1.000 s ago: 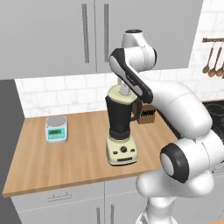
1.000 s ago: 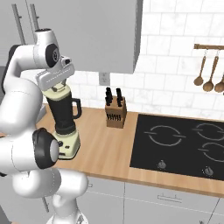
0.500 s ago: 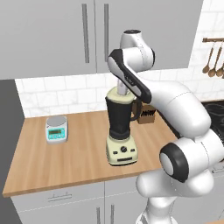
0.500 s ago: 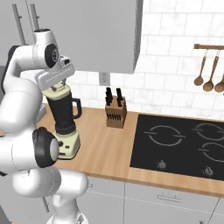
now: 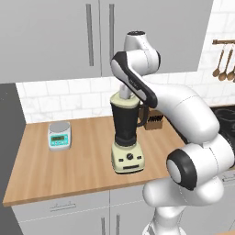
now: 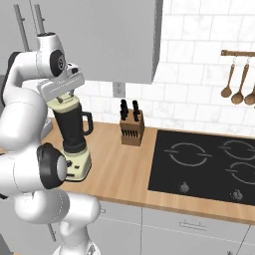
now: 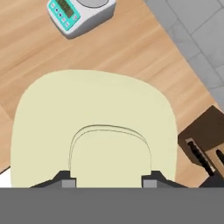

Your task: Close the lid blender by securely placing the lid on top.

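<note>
The dark tapered blender [image 5: 125, 125] stands on its cream base near the counter's front edge, handle to the right; in the right base view the blender [image 6: 72, 130] is at the left. The pale cream lid [image 5: 123, 98] rests on the jar's top. My gripper [image 6: 63, 96] comes down on the lid [image 6: 65, 103] from above. In the hand view the lid [image 7: 94, 109] lies right under the hand, and my gripper [image 7: 108, 181] is shut on its raised round knob, one fingertip on each side.
A grey-and-teal kitchen scale [image 5: 59, 136] sits on the counter to the left, scale [image 7: 81, 13] at the top of the hand view. A knife block [image 6: 132, 130] stands behind the blender to the right. A black hob [image 6: 204, 162] lies further right, under hanging wooden spoons [image 6: 239, 84].
</note>
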Robot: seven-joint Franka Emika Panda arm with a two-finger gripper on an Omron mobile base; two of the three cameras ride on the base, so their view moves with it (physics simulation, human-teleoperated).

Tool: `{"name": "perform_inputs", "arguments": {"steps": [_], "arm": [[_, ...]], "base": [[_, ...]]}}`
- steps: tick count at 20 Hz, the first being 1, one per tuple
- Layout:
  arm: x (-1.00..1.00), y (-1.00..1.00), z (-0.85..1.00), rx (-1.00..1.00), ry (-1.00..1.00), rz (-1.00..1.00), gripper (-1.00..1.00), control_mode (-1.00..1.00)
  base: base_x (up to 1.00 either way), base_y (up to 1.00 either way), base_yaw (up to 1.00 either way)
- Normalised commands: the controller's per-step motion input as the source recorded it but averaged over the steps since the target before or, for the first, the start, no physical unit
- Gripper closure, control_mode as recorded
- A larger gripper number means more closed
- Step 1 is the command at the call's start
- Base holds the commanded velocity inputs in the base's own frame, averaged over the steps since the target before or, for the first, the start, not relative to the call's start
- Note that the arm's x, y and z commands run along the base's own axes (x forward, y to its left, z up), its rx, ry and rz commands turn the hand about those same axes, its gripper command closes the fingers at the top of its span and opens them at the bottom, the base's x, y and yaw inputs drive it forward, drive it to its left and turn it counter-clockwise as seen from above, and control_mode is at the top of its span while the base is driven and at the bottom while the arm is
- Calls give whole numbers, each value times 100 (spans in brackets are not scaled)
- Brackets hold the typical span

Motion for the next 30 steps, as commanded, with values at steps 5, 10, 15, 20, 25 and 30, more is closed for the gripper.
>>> {"name": "perform_inputs", "arguments": {"steps": [5, 10, 15, 20, 25, 30], "arm": [[28, 0, 29, 5, 0, -5, 100, -100], [-1, -4, 18, 5, -9, 0, 100, -100], [4, 0, 4, 0, -14, 0, 100, -100], [11, -8, -2, 0, 0, 0, 100, -100], [0, -22, -15, 0, 6, 0, 100, -100], [0, -8, 0, 0, 17, 0, 100, -100]], "base": [[0, 0, 0], [0, 0, 0], [0, 0, 0], [0, 0, 0], [0, 0, 0], [0, 0, 0]]}}
